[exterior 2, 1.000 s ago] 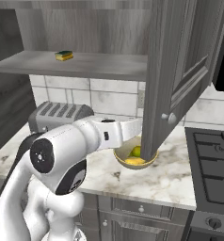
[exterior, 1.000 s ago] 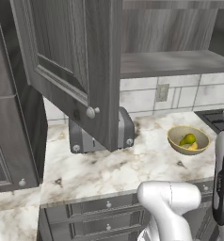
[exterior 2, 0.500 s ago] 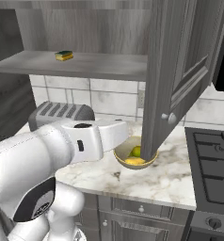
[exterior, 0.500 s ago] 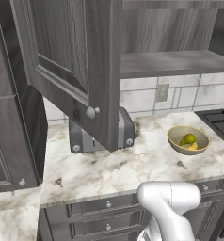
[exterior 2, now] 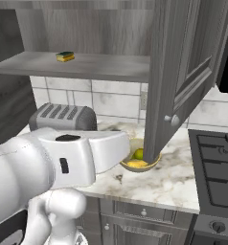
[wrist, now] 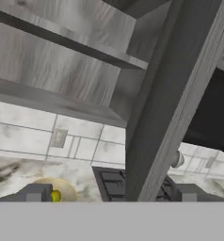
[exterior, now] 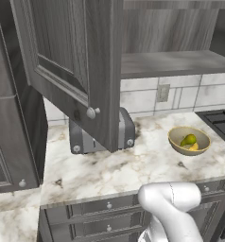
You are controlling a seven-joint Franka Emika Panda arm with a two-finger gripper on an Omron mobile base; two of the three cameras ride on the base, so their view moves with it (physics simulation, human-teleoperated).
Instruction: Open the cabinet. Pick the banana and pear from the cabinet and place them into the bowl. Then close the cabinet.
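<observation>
Yellow banana [exterior: 195, 147] and pear [exterior: 188, 140] sit in the bowl [exterior: 177, 140]; closing the cabinet [exterior 2: 180, 72] remains. Fingers [wrist: 109, 193] spread empty, right door edge at 12 o'clock: next, push it shut.

Two dark grey wood-grain cabinet doors [exterior: 72, 61] [exterior 2: 183, 72] stand open, each with one small round metal knob [exterior: 91, 113]. One shallow tan-yellow bowl [exterior: 189, 141] holds two fruits: one green pear [exterior: 188, 140] and one yellow banana [exterior: 195, 147]. There is one grey toaster [exterior 2: 63, 117], one yellow-and-green sponge [exterior 2: 65, 56] on the lower grey shelf [exterior 2: 87, 67], and one wall outlet [exterior: 162, 93].

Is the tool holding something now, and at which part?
Nothing is held. The tool is open, with only the cabinet door edge between its fingers, untouched.
</observation>
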